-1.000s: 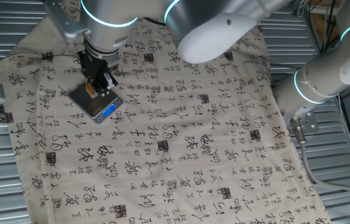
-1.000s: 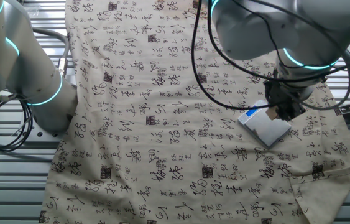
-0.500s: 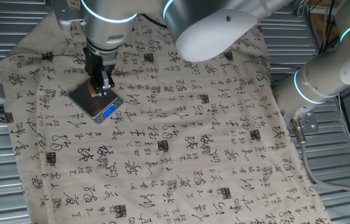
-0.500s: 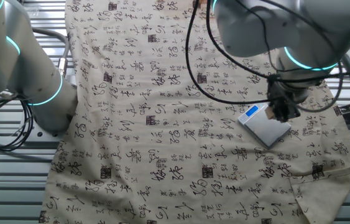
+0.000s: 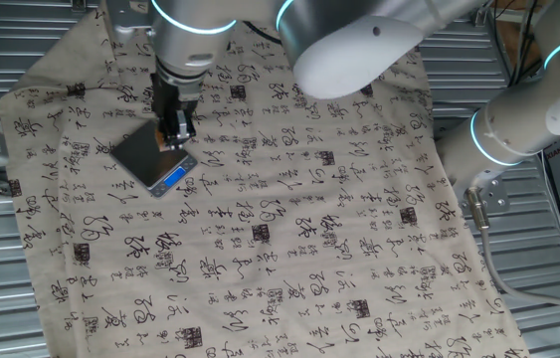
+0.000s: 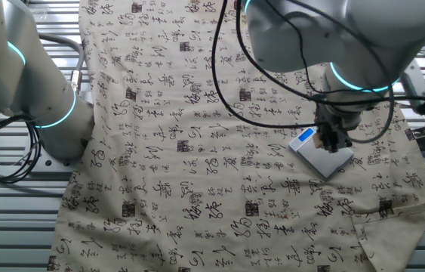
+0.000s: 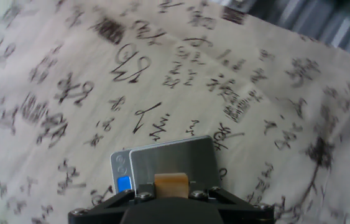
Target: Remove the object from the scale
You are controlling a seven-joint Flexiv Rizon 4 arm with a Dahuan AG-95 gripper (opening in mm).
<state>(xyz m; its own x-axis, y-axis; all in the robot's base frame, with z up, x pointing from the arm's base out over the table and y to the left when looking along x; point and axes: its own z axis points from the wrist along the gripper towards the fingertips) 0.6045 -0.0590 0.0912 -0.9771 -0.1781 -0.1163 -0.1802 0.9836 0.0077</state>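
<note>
The scale (image 5: 145,159) lies on the printed cloth at the far left, its blue display (image 5: 172,180) at the near end. My gripper (image 5: 174,136) hangs over the scale's right edge, shut on the small tan cube (image 7: 171,185). In the hand view the cube sits between the jaws, with the scale's grey plate (image 7: 173,158) and blue display (image 7: 124,184) below it. The cube appears to be off the plate, though contact cannot be told for certain. In the other fixed view my gripper (image 6: 333,140) is over the scale (image 6: 325,157), and the cube is visible there.
A cloth with black characters (image 5: 280,199) covers the table and hangs over the slatted metal top (image 5: 548,298). A second white arm (image 5: 528,109) stands at the right, and its base (image 6: 38,98) shows at the left of the other fixed view.
My gripper has shifted right, from the middle of the scale's plate toward its edge, with the cube in it. The scale has not moved.
</note>
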